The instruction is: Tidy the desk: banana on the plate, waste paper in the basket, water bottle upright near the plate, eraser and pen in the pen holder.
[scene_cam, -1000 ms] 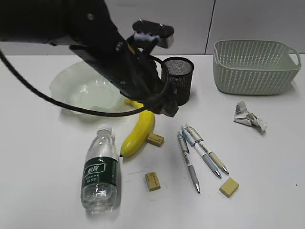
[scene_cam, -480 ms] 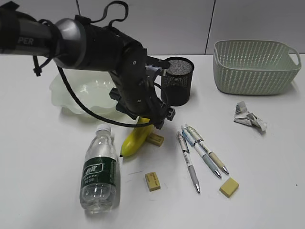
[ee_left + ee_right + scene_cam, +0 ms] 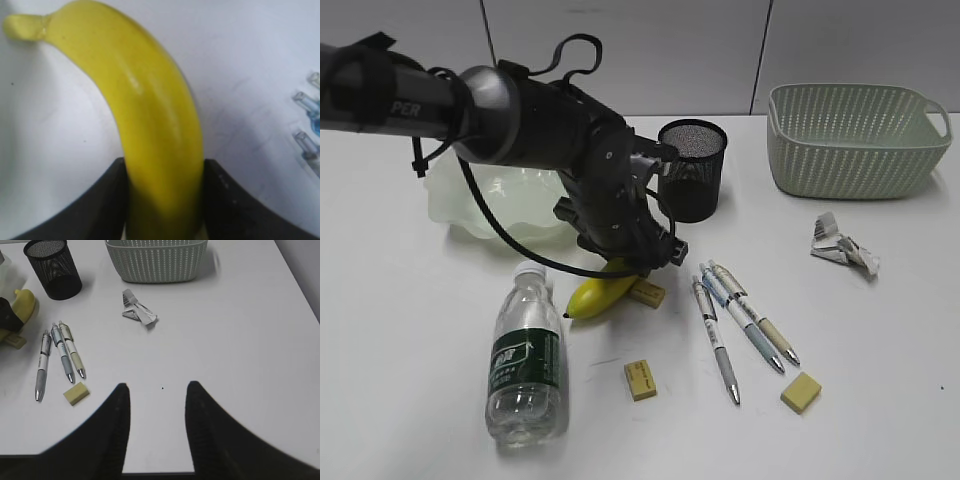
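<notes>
Left gripper (image 3: 164,200) clamped on the banana (image 3: 150,125), low over the white desk (image 3: 880,330).
The banana sits between both jaws, touching each, just beside an eraser (image 3: 646,292) and near the plate (image 3: 470,205); the right gripper (image 3: 156,410) hangs apart, empty.

Left approach: the left arm (image 3: 550,140) spans the plate (image 3: 455,215).
Centre: pens (image 3: 740,325) and erasers (image 3: 641,380) lie scattered.
Right: bare desk (image 3: 240,340) beside waste paper (image 3: 138,311).

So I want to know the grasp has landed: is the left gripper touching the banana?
Touching. In the left wrist view both black fingers press against the sides of the banana, with no gap on either side of the left gripper.
</notes>
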Available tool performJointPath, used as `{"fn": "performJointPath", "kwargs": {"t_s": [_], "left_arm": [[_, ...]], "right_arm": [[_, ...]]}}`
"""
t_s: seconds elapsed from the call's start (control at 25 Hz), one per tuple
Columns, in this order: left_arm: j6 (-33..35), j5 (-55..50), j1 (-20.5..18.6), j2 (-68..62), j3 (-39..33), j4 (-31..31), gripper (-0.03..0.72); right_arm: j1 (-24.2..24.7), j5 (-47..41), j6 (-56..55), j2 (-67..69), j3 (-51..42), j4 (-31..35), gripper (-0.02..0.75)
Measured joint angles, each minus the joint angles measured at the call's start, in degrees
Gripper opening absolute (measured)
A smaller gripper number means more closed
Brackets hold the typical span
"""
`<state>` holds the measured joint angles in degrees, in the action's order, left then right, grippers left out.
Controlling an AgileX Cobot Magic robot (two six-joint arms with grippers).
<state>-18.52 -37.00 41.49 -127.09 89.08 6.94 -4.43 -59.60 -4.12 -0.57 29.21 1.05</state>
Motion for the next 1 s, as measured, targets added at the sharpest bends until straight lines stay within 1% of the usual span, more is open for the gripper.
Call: {"fn": "performJointPath", "kwargs": {"t_s": [0.2, 0.44, 0.52, 0.6, 0.68, 0.76, 0.92, 1.0], "left_arm": [[0.0, -0.07, 0.0, 1.63, 0.0, -0.83, 0.33], [0.0, -1.71, 0.0, 8.63, 0.0, -5.72, 0.33], [0.0, -2.38, 0.0, 10.95, 0.0, -5.15, 0.33], [0.0, -2.31, -0.41, 13.27, 0.0, -1.49, 0.33], [0.0, -1.74, -2.18, 14.6, 0.0, 1.57, 0.33], [0.0, -1.0, -5.87, 14.68, 0.05, 3.58, 0.33], [0.0, 1.44, -13.51, 12.48, 0.0, 4.67, 0.33], [0.32, 2.88, -15.74, 11.11, 0.0, 4.54, 0.33]], "right_arm": [[0.0, 0.0, 0.0, 0.0, 0.0, 0.13, 0.307], [0.0, 0.0, 0.0, 0.0, 0.0, 0.33, 0.307], [0.0, 0.0, 0.0, 0.0, 0.0, 0.39, 0.307], [0.0, 0.0, 0.0, 0.0, 0.0, 0.39, 0.307], [0.0, 0.0, 0.0, 0.0, 0.0, 0.45, 0.307], [0.0, 0.0, 0.0, 0.0, 0.0, 0.52, 0.307], [0.0, 0.0, 0.0, 0.0, 0.0, 0.54, 0.307], [0.0, 0.0, 0.0, 0.0, 0.0, 0.54, 0.307]]}}
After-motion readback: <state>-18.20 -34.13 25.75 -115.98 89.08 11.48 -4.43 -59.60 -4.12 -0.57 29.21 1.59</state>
